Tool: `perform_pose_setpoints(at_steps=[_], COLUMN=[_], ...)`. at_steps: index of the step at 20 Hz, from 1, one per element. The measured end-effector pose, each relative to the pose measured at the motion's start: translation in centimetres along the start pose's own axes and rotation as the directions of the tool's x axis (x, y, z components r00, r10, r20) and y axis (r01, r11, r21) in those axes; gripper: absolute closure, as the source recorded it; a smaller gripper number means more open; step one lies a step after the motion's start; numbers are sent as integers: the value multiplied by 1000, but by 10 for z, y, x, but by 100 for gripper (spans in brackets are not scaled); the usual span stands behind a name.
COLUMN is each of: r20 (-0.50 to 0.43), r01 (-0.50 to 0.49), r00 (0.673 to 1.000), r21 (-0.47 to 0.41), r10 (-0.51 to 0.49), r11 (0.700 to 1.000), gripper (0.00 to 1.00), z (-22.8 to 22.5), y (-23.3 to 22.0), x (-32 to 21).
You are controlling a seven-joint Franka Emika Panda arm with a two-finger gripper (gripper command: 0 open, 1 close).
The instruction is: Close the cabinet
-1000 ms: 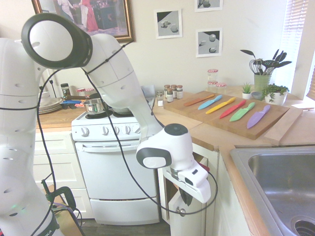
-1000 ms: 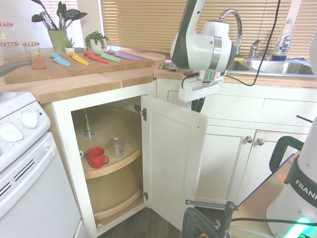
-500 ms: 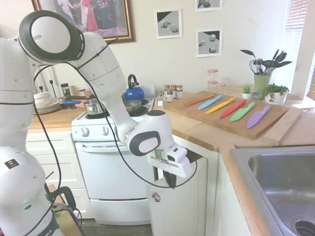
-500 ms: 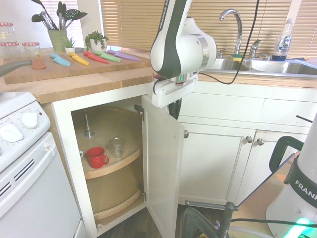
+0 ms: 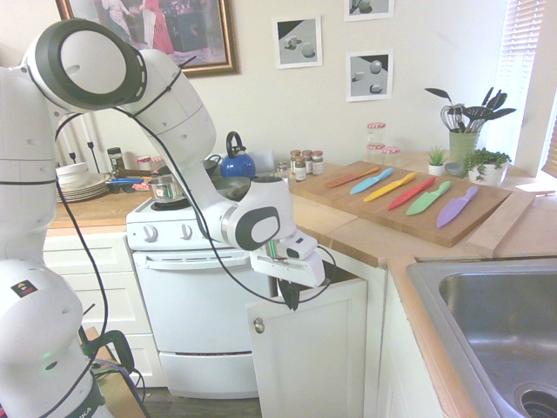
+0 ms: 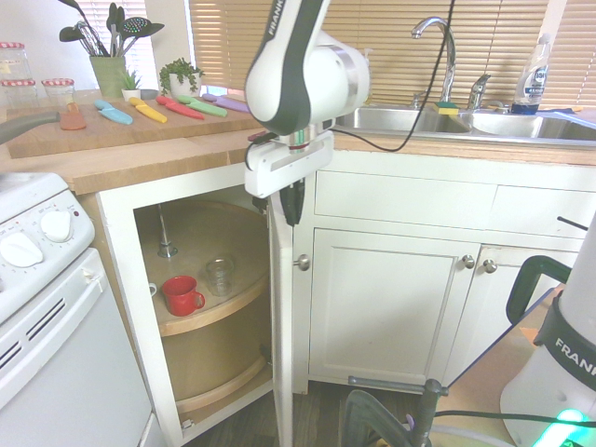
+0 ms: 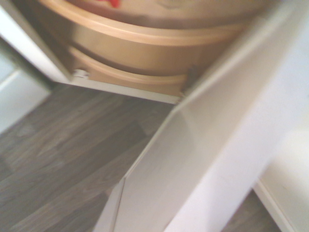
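White rounded arm (image 5: 178, 113), grey joint caps, black cable looped alongside.

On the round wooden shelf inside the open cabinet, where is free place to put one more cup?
On the upper round shelf, the red mug and a clear glass stand near the front rim. Bare wood lies behind them, around the centre pole. The lower shelf looks bare as far as it shows.

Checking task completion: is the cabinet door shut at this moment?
No, still open. The cabinet door stands edge-on, swung out from the frame, leaving the wooden shelves and red mug exposed.
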State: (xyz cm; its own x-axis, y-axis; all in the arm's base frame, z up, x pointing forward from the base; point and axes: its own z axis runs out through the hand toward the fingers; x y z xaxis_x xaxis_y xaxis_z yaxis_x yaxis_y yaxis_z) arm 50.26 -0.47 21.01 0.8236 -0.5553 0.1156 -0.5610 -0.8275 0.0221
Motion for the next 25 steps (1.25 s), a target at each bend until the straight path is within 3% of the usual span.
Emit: perform_pose_setpoints(at_steps=[14, 24, 25], r20=[48, 43, 42], r01=[57, 30, 30], r00=[997, 999, 999], r21=[-32, -21, -21], r10=[-55, -29, -30], r11=[998, 999, 999], gripper=[100, 100, 0], z=[-10, -4, -4], y=[-101, -110, -109], x=[65, 112, 113])
